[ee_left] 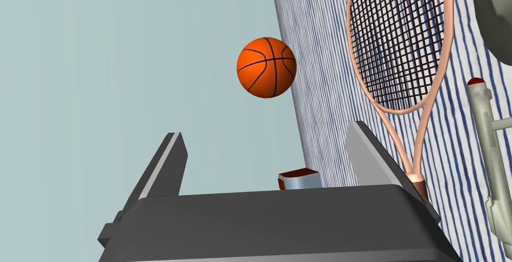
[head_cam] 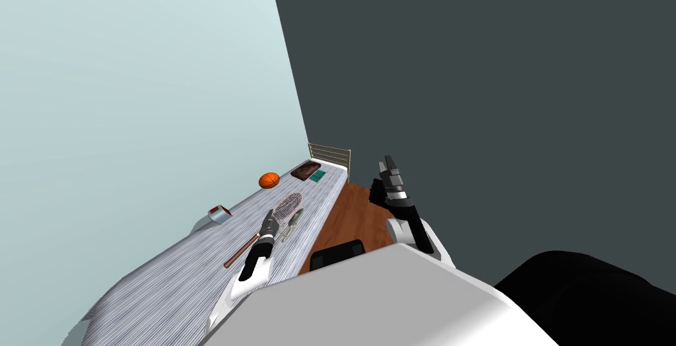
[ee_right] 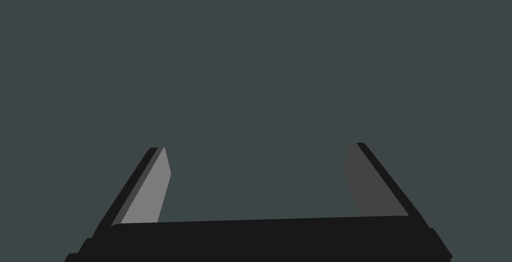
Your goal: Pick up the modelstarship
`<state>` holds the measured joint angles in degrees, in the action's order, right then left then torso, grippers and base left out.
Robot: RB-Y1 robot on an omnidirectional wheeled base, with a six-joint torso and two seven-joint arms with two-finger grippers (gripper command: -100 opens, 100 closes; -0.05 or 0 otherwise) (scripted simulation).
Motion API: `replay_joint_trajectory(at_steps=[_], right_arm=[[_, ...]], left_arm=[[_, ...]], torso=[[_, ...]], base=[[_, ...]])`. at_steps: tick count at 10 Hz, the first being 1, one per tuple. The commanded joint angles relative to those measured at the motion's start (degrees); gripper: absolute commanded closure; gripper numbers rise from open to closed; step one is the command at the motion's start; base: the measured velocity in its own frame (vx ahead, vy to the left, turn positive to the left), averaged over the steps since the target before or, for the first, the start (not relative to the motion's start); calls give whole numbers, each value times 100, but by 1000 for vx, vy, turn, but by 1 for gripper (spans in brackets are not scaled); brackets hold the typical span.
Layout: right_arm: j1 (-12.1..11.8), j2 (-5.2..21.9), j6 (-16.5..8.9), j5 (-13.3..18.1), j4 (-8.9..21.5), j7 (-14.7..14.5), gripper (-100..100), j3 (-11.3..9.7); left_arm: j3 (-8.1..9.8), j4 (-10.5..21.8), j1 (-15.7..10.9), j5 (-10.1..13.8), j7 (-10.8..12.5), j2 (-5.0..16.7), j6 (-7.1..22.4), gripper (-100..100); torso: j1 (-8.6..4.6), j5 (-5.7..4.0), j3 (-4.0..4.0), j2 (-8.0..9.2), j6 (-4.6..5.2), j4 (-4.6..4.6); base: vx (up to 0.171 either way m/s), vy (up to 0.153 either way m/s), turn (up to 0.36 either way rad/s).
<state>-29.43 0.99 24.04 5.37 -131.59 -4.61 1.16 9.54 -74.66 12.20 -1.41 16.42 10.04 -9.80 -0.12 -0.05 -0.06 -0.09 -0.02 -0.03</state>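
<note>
the left tool [head_cam: 270,214] hung over a bed [head_cam: 165,282] with a blue-and-white striped cover, its two blades spread about a third of the wrist picture apart [ee_left: 265,129] and gripping nothing. in the head view the model starship [head_cam: 292,223], a pale grey-green craft with a red tip, lay on the cover at about 3 o'clock of that tool, just beside it but not between the blades. the left wrist view showed it [ee_left: 487,144] alongside the tennis racket [ee_left: 397,49], on the side away from the basketball [ee_left: 266,67]. the racket's head [head_cam: 288,205] lay at 1 o'clock of the tool, its brown handle running back past the tool toward 7 o'clock. the basketball [head_cam: 269,180] sat at 12 o'clock, near the pale wall, and a mug [head_cam: 220,214] at 9 o'clock by the bed's edge. the right tool [head_cam: 388,162] was raised over the wooden floor [head_cam: 353,220], blades equally wide apart [ee_right: 257,145] and empty.
</note>
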Motion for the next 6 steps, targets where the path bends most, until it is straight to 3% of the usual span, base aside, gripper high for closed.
replay_joint_trajectory(at_steps=[1,6], right_arm=[[0,0,0,0,0,0,0,0],[0,0,0,0,0,0,0,0]], left_arm=[[86,286,-116,19,68,37,126,-100],[172,788,-231,43,144,86,247,-100]], torso=[[0,0,0,0,0,0],[-5,-1,-3,-6,0,-1]], base=[[32,-39,-31],[36,-36,-8]])
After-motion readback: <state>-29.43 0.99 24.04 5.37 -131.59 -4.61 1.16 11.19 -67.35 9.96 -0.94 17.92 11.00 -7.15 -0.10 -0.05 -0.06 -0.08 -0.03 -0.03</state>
